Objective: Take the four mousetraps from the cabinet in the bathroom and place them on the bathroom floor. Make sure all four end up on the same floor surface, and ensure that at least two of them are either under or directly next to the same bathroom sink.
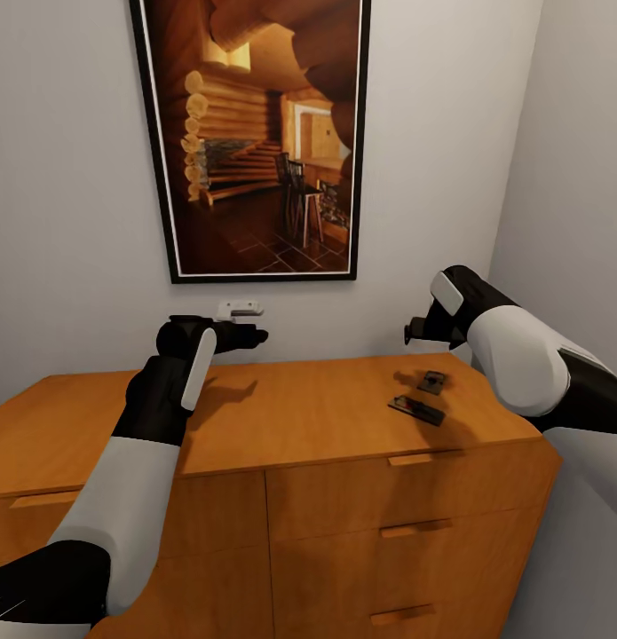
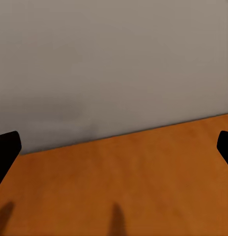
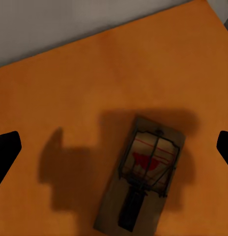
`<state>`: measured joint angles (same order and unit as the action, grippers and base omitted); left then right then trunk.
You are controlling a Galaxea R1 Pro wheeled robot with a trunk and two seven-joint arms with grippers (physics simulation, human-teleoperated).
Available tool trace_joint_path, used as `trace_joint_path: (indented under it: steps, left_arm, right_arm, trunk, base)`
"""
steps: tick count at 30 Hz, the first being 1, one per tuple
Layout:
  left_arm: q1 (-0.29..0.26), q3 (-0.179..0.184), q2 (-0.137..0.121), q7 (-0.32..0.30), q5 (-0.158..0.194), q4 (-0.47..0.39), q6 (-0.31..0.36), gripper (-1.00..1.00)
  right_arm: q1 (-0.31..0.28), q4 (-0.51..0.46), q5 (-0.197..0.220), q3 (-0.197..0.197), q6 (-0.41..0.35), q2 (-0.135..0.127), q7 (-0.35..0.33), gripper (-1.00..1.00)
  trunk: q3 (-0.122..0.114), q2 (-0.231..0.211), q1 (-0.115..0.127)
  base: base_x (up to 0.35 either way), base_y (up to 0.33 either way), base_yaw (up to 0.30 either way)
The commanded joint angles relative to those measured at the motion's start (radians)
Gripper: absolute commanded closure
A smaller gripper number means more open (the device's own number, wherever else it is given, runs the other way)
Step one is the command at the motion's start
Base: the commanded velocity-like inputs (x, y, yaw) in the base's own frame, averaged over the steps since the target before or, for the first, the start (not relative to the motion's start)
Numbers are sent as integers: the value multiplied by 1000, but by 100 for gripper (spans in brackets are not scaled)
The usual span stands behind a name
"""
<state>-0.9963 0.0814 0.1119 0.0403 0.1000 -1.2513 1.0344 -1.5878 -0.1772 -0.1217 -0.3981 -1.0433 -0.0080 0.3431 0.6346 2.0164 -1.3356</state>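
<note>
Mousetraps [image 1: 417, 410] are lying on the cabinet [image 1: 255, 417] top; right gripper [image 3: 114, 147], fingers spread, is hovering above one, needing centred descent.

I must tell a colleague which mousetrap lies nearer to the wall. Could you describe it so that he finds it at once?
Find the orange-brown cabinet under the big framed picture. Two mousetraps lie on its top near the right end, below the right gripper. The rear mousetrap is the one closer to the wall and looks shorter; the front mousetrap lies near the front edge and looks longer.
</note>
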Motion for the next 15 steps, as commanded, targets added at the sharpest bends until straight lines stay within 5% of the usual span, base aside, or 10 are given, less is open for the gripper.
trace_joint_path:
  steps: [1, 15]
  left_arm:
    - [-1, 0, 0, 4, 7, -1, 4, -100]
    - [-1, 0, 0, 4, 45, 0, 7, -100]
  right_arm:
    - [-1, -1, -10, -8, -4, 0, -1, -100]
    - [0, -1, -11, -6, -4, -2, 0, -100]
  trunk:
    - [1, 1, 0]
    - [1, 1, 0]
  base:
    - [16, 0, 0]
    - [5, 0, 0]
